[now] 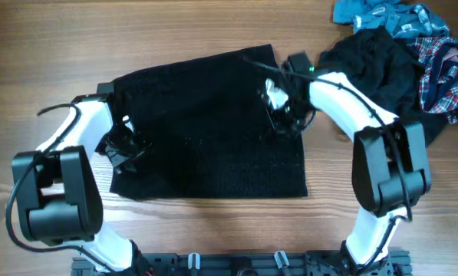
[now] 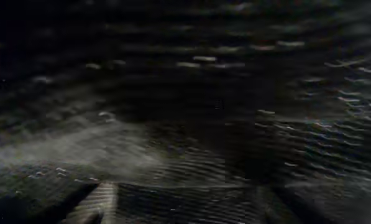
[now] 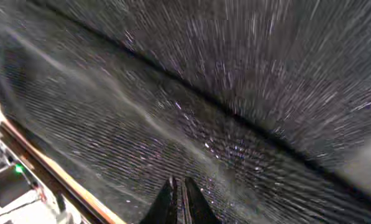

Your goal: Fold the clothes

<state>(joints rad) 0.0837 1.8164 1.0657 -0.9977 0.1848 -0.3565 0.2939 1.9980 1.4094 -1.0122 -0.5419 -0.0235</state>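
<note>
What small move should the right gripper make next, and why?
Probably lift the right gripper slightly to test its hold: its fingers look shut at the right edge of the flat black cloth, but whether fabric is pinched cannot be seen.

Blurred black fabric [image 2: 191, 124] fills the whole view.

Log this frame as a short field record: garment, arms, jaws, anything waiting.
garment: black cloth spread flat on the wooden table
left side: left arm at the cloth's left edge; jaws too dark and blurred to read
right side: right arm over the cloth's upper right part; jaws look closed together
waiting: pile of clothes at the table's far right corner, black, plaid and blue
</note>
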